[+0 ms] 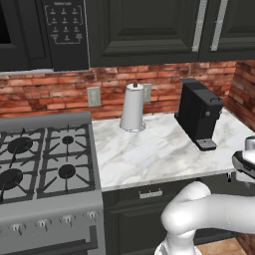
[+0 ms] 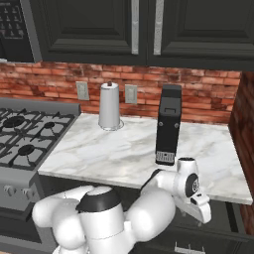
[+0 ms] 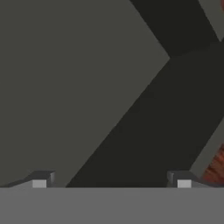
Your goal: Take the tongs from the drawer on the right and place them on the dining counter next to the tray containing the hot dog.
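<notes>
Gripper spread wide, empty, low under the counter edge, above the inside of the open drawer. Tongs can't be made out, presumably in the drawer. Step: reaching for drawer. Next: reach into open drawer for tongs.

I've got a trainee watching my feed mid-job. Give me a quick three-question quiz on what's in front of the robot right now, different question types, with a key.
1. True or false: the paper towel roll stands upright on the marble worktop, close to the brick wall.
2. Multiple choice: what sits right of the paper towel roll on the worktop? A) a toaster B) a black coffee machine C) a kettle
3. Short answer: in the hand view, is the hand open or shut, and is anything between its fingertips?

Key
1. True
2. B
3. Open; nothing between the fingertips, just the dark inside of the open drawer ahead.
</notes>
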